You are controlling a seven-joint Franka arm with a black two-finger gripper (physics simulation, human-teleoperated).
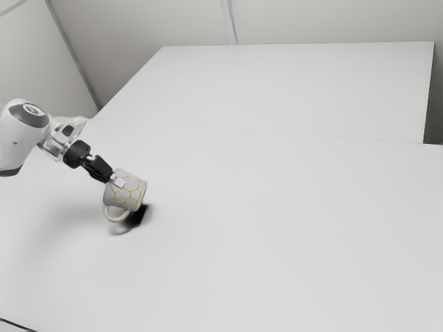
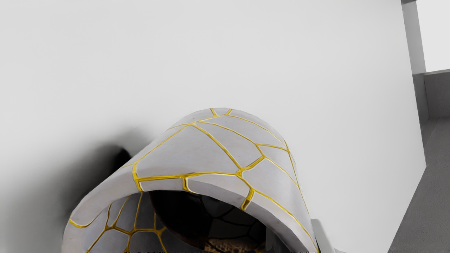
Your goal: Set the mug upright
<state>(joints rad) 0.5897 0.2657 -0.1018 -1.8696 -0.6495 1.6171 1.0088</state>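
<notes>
The white mug with yellow honeycomb lines [image 1: 126,191] is tilted in the exterior view, its handle low on the view's left side. Dark shadow lies below it, and it looks slightly raised off the table. My gripper [image 1: 115,180] reaches down to its rim from the upper left, a pale fingertip against the outer wall. In the wrist view the mug [image 2: 211,151] has its open mouth toward my hand. The gripper [image 2: 295,240] is shut on the mug's wall, one fingertip outside and the other inside, mostly hidden. Something brown shows inside the mug.
A wide white table [image 1: 277,228] extends around the mug, with another pale surface [image 1: 297,90] behind it. Pale walls stand beyond. In the wrist view, the table's edge borders a grey floor [image 2: 425,211]. A thin dark line crosses the exterior view's lower left corner.
</notes>
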